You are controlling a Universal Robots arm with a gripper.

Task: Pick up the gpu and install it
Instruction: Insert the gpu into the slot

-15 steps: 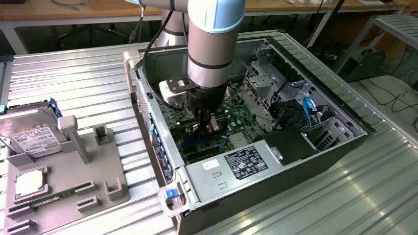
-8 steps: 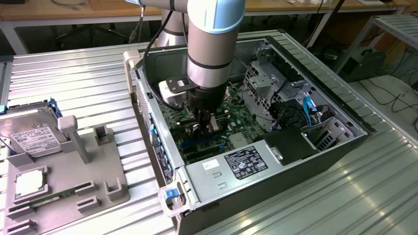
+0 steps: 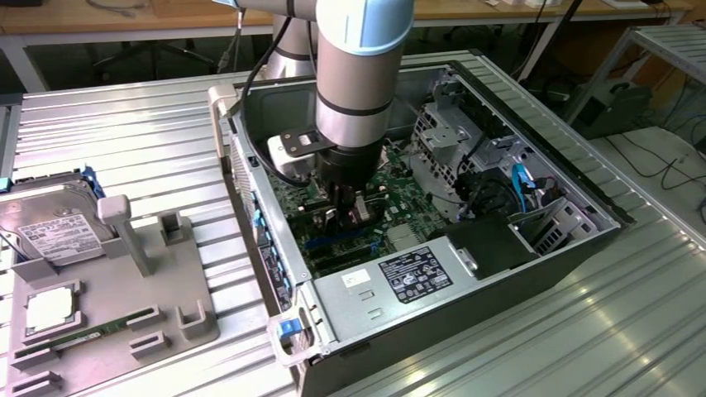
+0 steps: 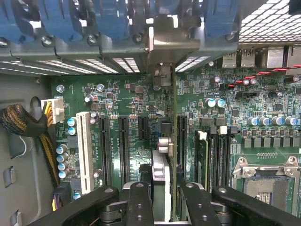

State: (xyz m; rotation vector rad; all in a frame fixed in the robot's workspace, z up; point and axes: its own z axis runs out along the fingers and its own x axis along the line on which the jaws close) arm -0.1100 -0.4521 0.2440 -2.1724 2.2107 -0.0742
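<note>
The gripper clamps the gpu edge-on, just above the motherboard inside the computer case.

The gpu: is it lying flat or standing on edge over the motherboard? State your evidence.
On edge. In the wrist view the gpu appears as a thin strip between the gripper fingers, bracket toward the case's rear slots, above the motherboard.

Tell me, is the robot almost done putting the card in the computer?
Picking up looks done: the gripper is shut on the gpu, held edge-on down inside the computer case. In hand now is getting the card down over the slots on the green motherboard. Left to do: it does not look seated in a slot yet, though the contact is hard to judge.
</note>
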